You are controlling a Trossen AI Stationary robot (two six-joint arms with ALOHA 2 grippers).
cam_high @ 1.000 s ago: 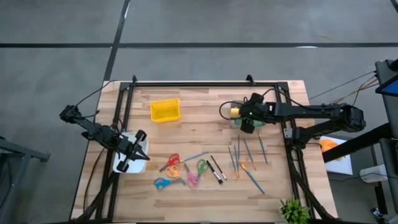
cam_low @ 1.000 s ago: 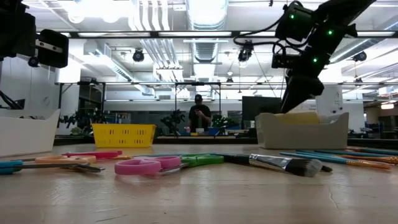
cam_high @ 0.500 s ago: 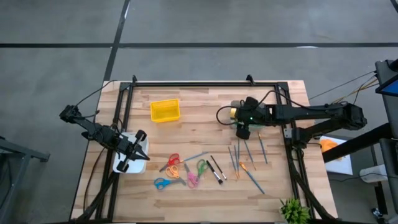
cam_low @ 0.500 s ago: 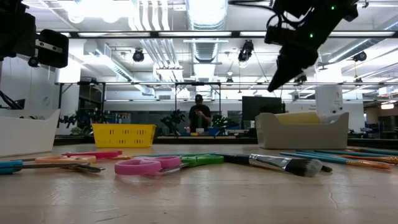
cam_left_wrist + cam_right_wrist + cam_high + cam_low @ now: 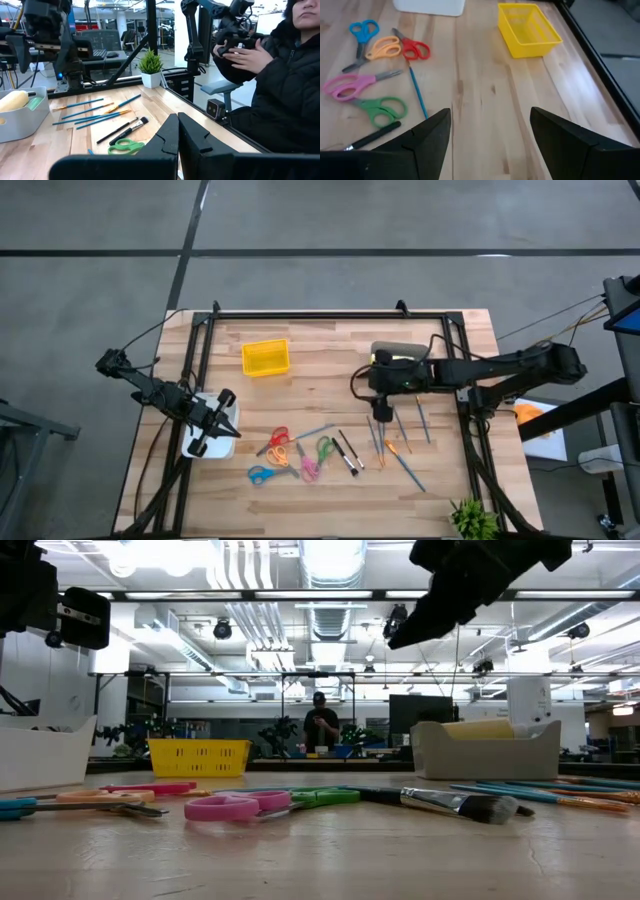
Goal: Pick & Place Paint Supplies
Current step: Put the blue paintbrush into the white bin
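A grey tray (image 5: pixel 402 352) stands toward the table's far right. In it lie a yellow paint bottle (image 5: pixel 12 100) and a green item (image 5: pixel 35 103). Thin teal, grey and orange brushes (image 5: pixel 398 435) lie flat on the wood nearer the front, with black-handled brushes (image 5: pixel 347 452) to their left. My right gripper (image 5: pixel 381 408) hangs open and empty, high above the far ends of the brushes; it appears at the top of the low view (image 5: pixel 470 580). My left gripper (image 5: pixel 178 135) is shut and empty, parked over a white bin (image 5: pixel 203 438) at the left.
Several coloured scissors (image 5: pixel 290 455) lie at the near middle, and a yellow basket (image 5: pixel 265 358) stands far left of centre. A small plant (image 5: pixel 470 518) sits at the near right corner. Bare wood lies between the basket and the tray. A seated person (image 5: pixel 280 75) is beyond the table's near edge.
My right gripper has risen out of the grey tray and swung toward the table's near edge and a little left. It now hangs over the brushes. The yellow bottle stays in the tray.
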